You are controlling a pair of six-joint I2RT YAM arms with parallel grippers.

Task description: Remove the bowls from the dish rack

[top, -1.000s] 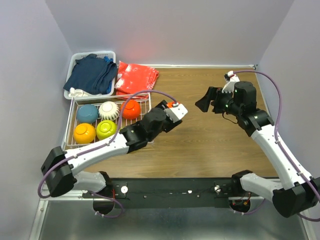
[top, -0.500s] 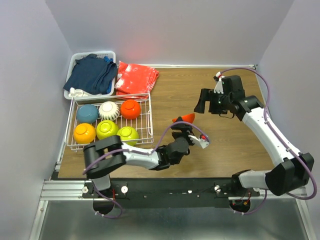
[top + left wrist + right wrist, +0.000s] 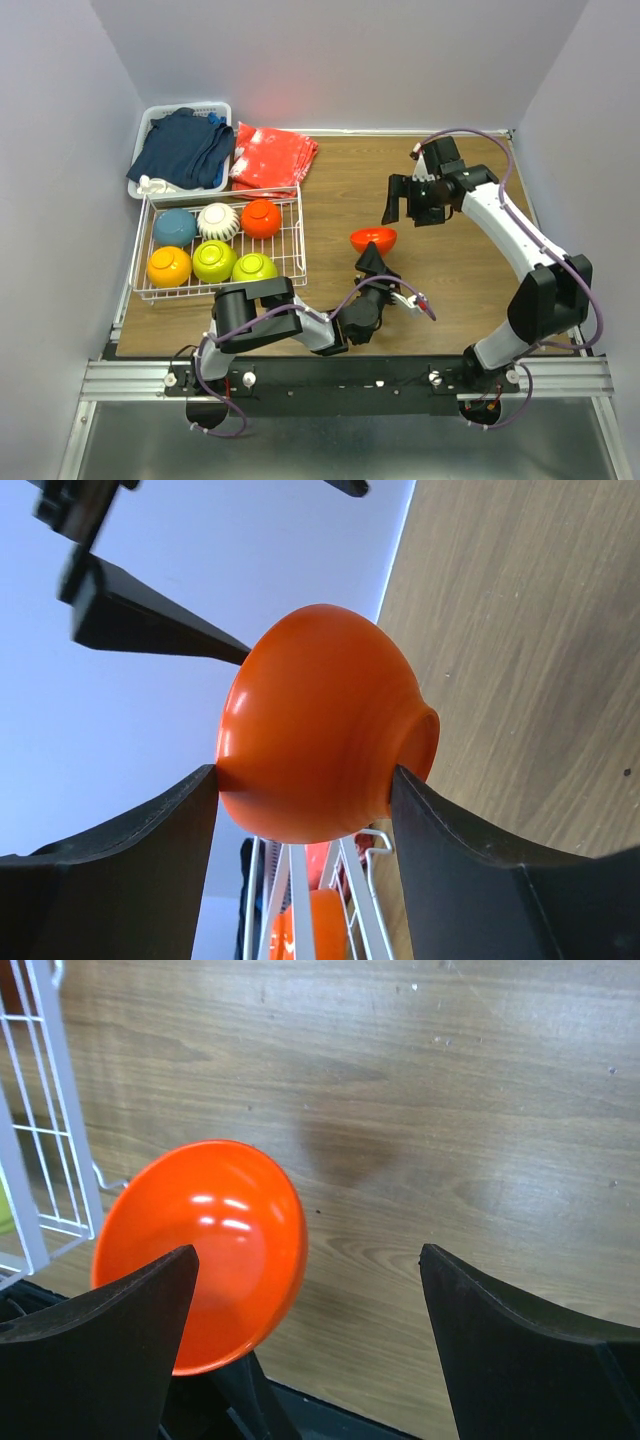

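Closest to me, the left arm (image 3: 290, 322) is folded low along the near edge of the desk (image 3: 330, 200). Its left jaws point up and away, pinching the red-orange bowl (image 3: 372, 239) across its outer wall, one finger near the rim and one near the foot. The bowl hangs clear of the wood, out of the dish rack (image 3: 292, 262) and tipped on its side, with the hollow facing the other arm. I read that tilt as an offer: it puts the open rim where a second grip can reach it.

To the left at the same depth, the rack holds six bowls. The front row has the yellow-orange bowl (image 3: 168, 266) and two lime green bowls (image 3: 213, 260) (image 3: 254, 268). Behind them are the blue bowl (image 3: 174, 227), the white ribbed bowl (image 3: 217, 221) and the second red-orange bowl (image 3: 261, 218). All sit upside down, so most of the unloading is not yet done.

Just beyond the held bowl, the right arm (image 3: 500, 215) reaches in from the far right. Its right jaws are spread wide and empty, aimed at the bowl but apart from it. I judge this is a handover about to be set up.

Farthest off, the white basket (image 3: 150, 120) of dark blue clothes and a red cloth (image 3: 272, 153) lie behind the rack, no part of my job.
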